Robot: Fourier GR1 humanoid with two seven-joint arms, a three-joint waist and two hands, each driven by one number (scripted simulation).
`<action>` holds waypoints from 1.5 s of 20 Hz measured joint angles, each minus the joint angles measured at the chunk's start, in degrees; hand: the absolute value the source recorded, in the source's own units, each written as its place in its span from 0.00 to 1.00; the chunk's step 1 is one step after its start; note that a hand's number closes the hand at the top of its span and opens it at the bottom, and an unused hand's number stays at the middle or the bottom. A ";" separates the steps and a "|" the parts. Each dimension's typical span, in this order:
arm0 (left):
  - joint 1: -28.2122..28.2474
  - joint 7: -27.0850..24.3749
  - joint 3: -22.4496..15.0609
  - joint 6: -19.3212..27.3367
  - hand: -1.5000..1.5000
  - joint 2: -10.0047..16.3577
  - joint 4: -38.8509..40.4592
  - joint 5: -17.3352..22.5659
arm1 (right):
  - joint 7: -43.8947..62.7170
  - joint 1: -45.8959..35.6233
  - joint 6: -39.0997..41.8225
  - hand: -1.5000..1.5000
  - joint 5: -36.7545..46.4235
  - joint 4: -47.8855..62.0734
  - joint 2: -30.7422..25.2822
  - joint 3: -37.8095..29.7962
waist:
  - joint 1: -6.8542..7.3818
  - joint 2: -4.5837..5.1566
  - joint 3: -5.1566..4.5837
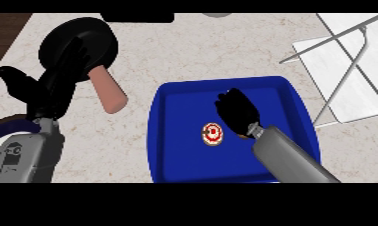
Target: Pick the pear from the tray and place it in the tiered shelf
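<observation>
Right hand (235,111) over blue tray (177,162), fingers relaxed, holding nothing, we note pear (212,134) just left of its wrist, mid-tray, clear of every rim, tiered shelf (360,90) past tray's right edge, left hand (52,82) open at view's left, over a black pan (88,40)

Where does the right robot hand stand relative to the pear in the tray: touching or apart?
Apart. The head view shows a strip of blue tray floor between the right robot hand and the pear.
</observation>
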 measured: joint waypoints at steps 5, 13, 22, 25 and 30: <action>0.14 0.43 0.17 -0.04 0.50 -0.20 0.13 -0.10 | 3.53 3.13 -1.98 1.00 -0.69 -0.91 4.31 -3.52 | -0.56 -0.21 -0.23; 1.35 0.07 0.21 -0.31 0.50 -0.22 -0.48 0.00 | 23.98 13.98 -6.44 1.00 -16.82 -12.19 11.85 -10.18 | -0.84 -0.15 0.01; 1.22 0.95 -1.45 1.16 0.50 -1.76 -1.55 -1.42 | 44.89 13.28 -24.08 1.00 -27.04 -33.62 14.37 -3.08 | -0.17 -0.06 0.37; 1.83 0.03 -1.09 0.64 0.50 -1.34 -1.02 -1.45 | 53.28 9.64 -25.60 1.00 -24.69 -40.49 14.49 -1.17 | -0.26 0.03 0.32; 2.40 1.05 -0.62 0.16 0.50 -0.79 -2.53 -0.93 | 61.23 3.03 -21.58 1.00 -21.60 -49.93 14.30 -2.93 | -0.28 0.11 0.29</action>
